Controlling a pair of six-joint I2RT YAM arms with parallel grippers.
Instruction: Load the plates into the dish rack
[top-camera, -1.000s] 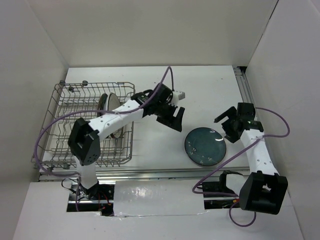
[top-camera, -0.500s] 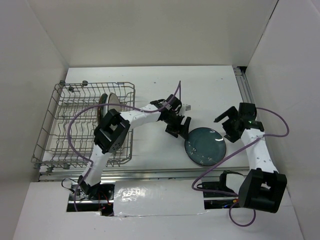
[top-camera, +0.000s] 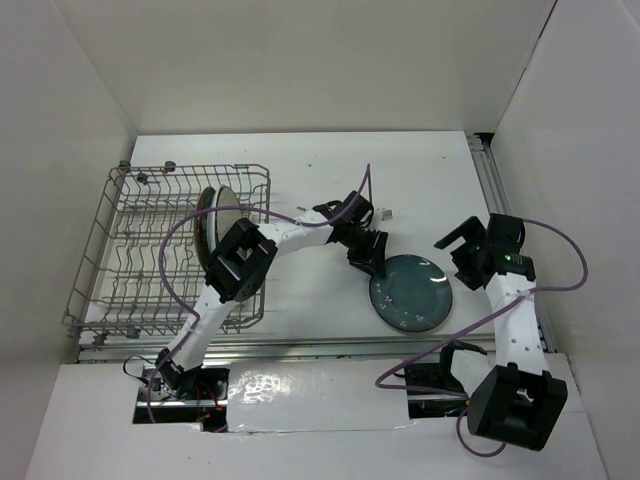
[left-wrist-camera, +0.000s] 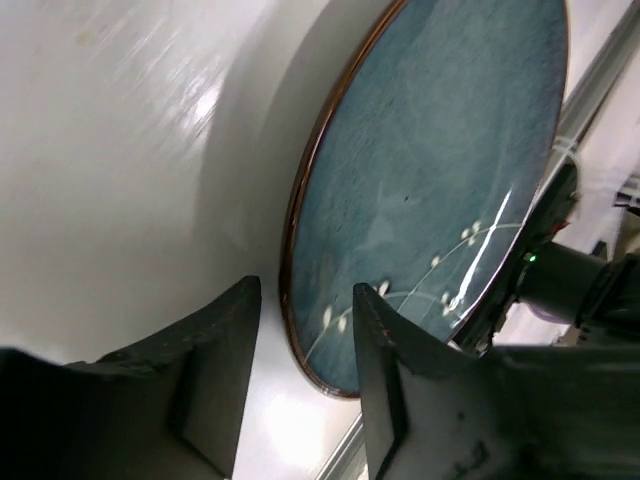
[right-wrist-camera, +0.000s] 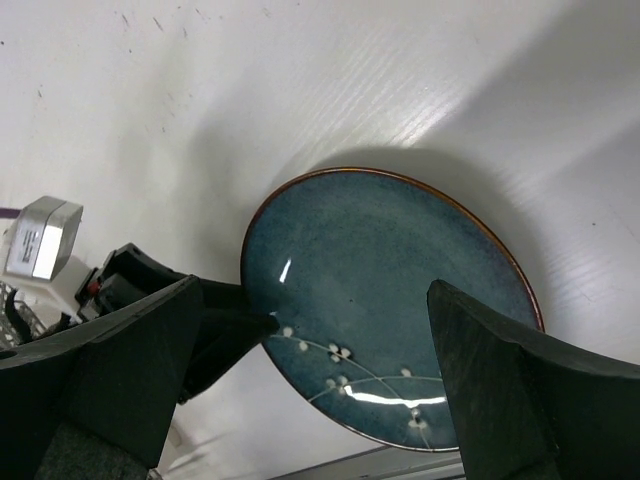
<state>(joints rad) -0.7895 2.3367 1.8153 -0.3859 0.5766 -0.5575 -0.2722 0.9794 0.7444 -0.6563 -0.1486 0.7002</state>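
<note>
My left arm (top-camera: 298, 229) stretches low across the desk (top-camera: 300, 170), left gripper (top-camera: 372, 263) half-spread astride the rim of the teal plate (top-camera: 414, 295); my right gripper (top-camera: 463, 256) hovers wide.

Bright, even overhead light on my end; wrist cams show white glare on the teal plate (right-wrist-camera: 390, 290), and the table (left-wrist-camera: 120, 120) looks smeary upper left.
</note>
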